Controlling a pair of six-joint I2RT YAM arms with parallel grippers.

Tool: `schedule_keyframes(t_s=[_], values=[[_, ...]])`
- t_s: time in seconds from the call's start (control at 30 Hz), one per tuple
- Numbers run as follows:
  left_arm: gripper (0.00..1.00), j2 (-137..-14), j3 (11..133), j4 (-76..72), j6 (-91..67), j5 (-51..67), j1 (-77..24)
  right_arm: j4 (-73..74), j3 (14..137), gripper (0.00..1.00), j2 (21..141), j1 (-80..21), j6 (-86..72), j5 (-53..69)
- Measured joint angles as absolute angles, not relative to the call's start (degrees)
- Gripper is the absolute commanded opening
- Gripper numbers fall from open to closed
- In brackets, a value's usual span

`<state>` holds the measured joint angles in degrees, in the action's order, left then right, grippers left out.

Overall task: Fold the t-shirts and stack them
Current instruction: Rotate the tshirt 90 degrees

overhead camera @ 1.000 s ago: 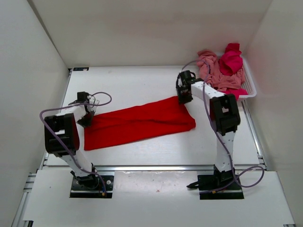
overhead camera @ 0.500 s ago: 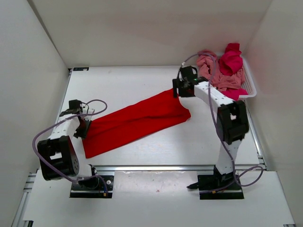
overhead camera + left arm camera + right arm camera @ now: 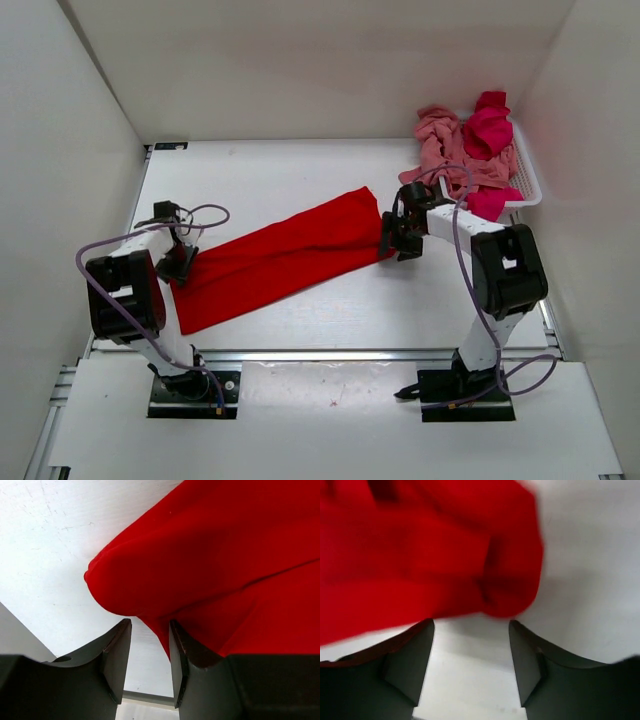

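The bright red t-shirt lies on the table folded into a long strip that slants from near left to far right. My left gripper sits at the strip's left end, open; in its wrist view the red t-shirt bulges just ahead of the left gripper, with a fold of it and table in the gap. My right gripper is at the strip's right end, open too. Its wrist view is blurred, with the red t-shirt just beyond the right gripper. A salmon pink t-shirt and a magenta t-shirt lie crumpled in the basket.
A white mesh basket stands at the far right, close behind the right arm. White walls close the table in on the left, back and right. A metal rail runs along the near edge by the arm bases.
Both grippers were shut on the ends of the red t-shirt and have opened and let go. The strip now lies more slanted. The right gripper has dropped to its right end.
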<state>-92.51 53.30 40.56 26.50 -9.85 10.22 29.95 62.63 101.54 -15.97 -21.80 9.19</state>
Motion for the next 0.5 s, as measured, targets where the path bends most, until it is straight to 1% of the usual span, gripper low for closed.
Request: schedule_keyframes(t_s=[0.03,0.07,0.1,0.13,0.17,0.33,0.4,0.43,0.47,0.5], values=[[0.47,-92.68,53.32,40.64,26.50,-9.93,10.26,29.67,63.75,0.47,102.30,-15.31,-22.35,9.78],[0.47,-92.66,53.41,40.86,26.50,-10.04,10.26,29.02,64.88,0.39,103.37,-14.76,-22.81,9.93],[0.47,-92.66,53.60,41.01,26.52,-10.15,10.24,28.49,66.19,0.20,104.71,-14.35,-23.03,10.22],[0.47,-92.66,53.78,41.06,26.52,-10.22,10.15,28.21,67.57,0.05,106.28,-14.04,-23.29,10.48],[0.46,-92.60,53.89,41.12,26.50,-10.37,10.00,27.90,69.06,0.00,107.92,-13.69,-23.90,10.66],[0.47,-92.27,53.89,42.33,26.48,-10.48,9.63,28.42,79.57,0.00,115.79,-13.39,-25.17,11.55],[0.47,-92.16,53.89,43.05,26.48,-10.46,9.69,29.12,87.22,0.00,120.68,-13.56,-25.02,10.59],[0.47,-92.16,53.89,43.46,26.50,-10.48,9.74,29.61,93.03,0.01,124.22,-13.78,-24.88,9.69],[0.47,-92.16,53.89,43.92,26.55,-10.50,9.74,30.44,99.59,0.10,128.11,-13.87,-24.75,8.71],[0.47,-92.16,53.89,44.40,26.57,-10.52,9.74,30.57,106.26,0.15,132.16,-14.13,-24.60,7.92]])
